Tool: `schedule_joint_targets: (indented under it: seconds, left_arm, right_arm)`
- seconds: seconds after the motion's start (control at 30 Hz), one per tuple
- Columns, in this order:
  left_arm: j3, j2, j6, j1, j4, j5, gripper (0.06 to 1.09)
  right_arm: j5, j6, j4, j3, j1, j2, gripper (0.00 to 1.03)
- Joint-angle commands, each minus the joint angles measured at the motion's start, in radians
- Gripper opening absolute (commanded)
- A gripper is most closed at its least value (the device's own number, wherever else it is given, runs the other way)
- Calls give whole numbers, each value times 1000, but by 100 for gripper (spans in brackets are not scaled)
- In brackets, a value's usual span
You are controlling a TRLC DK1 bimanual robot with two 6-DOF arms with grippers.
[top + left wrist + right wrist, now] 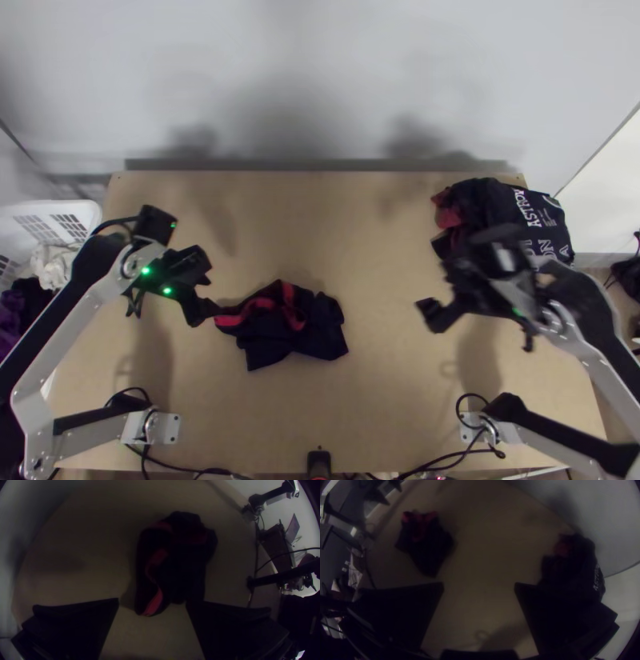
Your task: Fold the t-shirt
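Black flat-fingered left tool (152, 601), right tool (479, 584): wide open, empty. I see dark red-trimmed t-shirt (276, 346) bunched; folding all ahead.

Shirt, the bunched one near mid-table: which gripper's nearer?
Left. In the top view, the left gripper is close by the left side of the shirt; the right gripper is farther off, across bare table to its right.

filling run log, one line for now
dark t-shirt with red trim bunched on light wooden table; not folded; black left gripper open; black right gripper open
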Motion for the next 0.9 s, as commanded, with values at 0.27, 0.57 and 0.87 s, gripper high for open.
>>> schedule_joint_targets:
  seconds: [0.27, 0.57, 0.87]
  left_arm:
    - [-194, -162, -48, 70, 138, -48, 104]
    - [-249, -201, -51, 81, 167, -49, 104]
    - [-333, -232, -35, 106, 224, -51, 104]
  right_arm:
    - [-80, -10, 13, 224, 290, 434, 96]
    - [-155, 10, 12, 383, 352, 615, 96]
    - [-201, 13, 10, 465, 430, 717, 96]
